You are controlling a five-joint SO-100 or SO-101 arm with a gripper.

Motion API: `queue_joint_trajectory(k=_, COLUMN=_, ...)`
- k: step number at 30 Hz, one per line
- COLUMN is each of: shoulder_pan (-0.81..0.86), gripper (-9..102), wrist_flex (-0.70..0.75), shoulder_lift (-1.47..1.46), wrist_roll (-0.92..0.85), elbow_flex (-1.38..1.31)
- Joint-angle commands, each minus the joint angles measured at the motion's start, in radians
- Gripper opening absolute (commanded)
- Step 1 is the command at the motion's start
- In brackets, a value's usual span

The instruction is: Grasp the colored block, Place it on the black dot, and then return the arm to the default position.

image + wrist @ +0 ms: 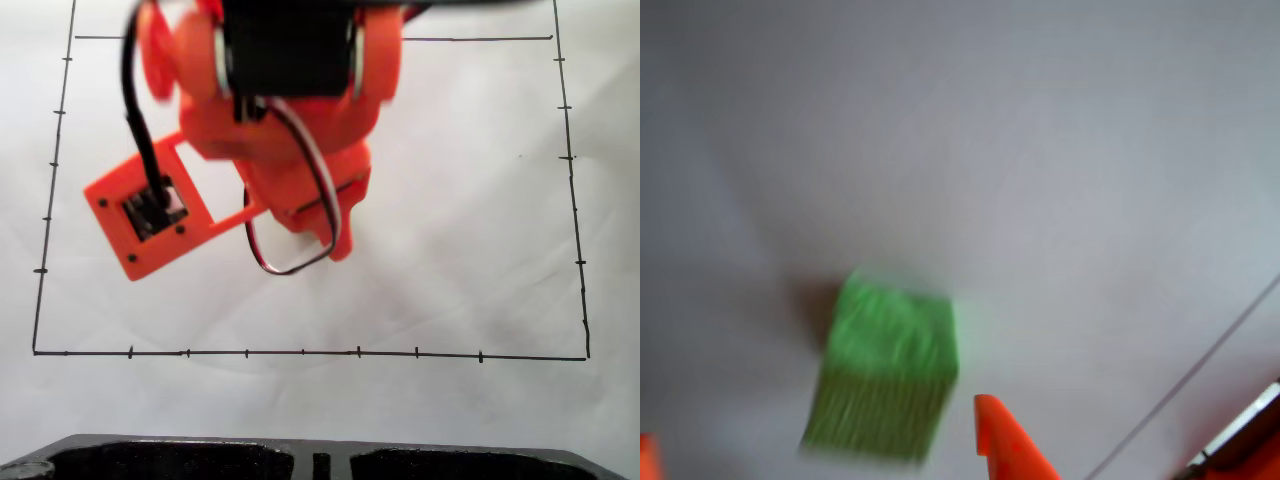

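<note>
Wrist view is showing the green block (885, 365) looking light and foamy; my gripper (820, 440) is spreading open around its sides.

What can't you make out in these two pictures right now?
- Black dot: the arm in the fixed view could be covering it.
- Green block: motion-blurred in the wrist view, surface detail lost.
- Pincer: the wrist view's bottom edge cuts off all but the orange tips, though it looks open.
- Arm's upper part: cut off by the fixed view's top edge.
</note>
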Motion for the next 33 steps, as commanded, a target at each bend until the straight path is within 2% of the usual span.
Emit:
queue_joint_trajectory(k=1, shoulder_pan=-0.003, gripper=44, wrist_flex=-0.017, shoulder_lift=0.13, wrist_roll=-0.009, elbow_flex=-0.029)
queue_joint_trajectory(k=6, shoulder_pan=-0.009, gripper=45, wrist_flex=0.006, shoulder_lift=0.29, wrist_roll=0.005, elbow_flex=0.026)
queue_joint_trajectory(k=13, shoulder_pan=0.008, gripper=40, wrist_flex=-0.038, shoulder_lift=0.647, wrist_roll=-0.04, elbow_flex=0.318)
queue_joint_trajectory(k=21, shoulder_pan=0.054, gripper=19, wrist_flex=-0.138, shoulder_lift=1.043, wrist_roll=-0.06, elbow_flex=0.634)
queue_joint_trajectory(k=22, shoulder_pan=0.057, gripper=15, wrist_flex=-0.169, shoulder_lift=1.097, wrist_roll=-0.066, elbow_flex=0.68)
queue_joint_trajectory(k=24, shoulder_pan=0.058, gripper=0, wrist_flex=-0.227, shoulder_lift=1.197, wrist_roll=-0.078, elbow_flex=0.762)
queue_joint_trajectory(k=27, shoulder_pan=0.064, gripper=0, wrist_flex=-0.302, shoulder_lift=1.307, wrist_roll=-0.08, elbow_flex=0.868)
queue_joint_trajectory(k=33, shoulder_pan=0.057, gripper=0, wrist_flex=-0.298, shoulder_lift=1.477, wrist_roll=0.002, elbow_flex=1.031)
